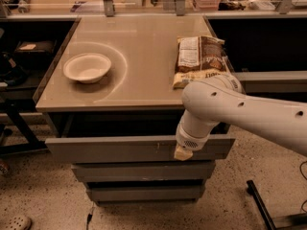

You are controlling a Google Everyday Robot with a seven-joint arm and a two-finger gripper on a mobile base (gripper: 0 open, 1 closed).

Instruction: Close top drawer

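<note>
The top drawer (pixel 120 149) is a wide grey metal drawer with a flat, scratched front panel. It stands pulled out from under the tabletop (pixel 139 92), with a dark gap behind the panel. My gripper (pixel 183 153) hangs from the white arm at the right part of the drawer front; its pale tip lies against the panel's face. Two narrower grey drawer fronts (pixel 144 170) sit below, pushed in.
On the tabletop are a white bowl (pixel 87 67) at the left and a brown snack bag (pixel 199 59) at the right. A dark shelf unit (pixel 19 71) stands at the left, a black stand leg (pixel 261 205) on the floor at the right.
</note>
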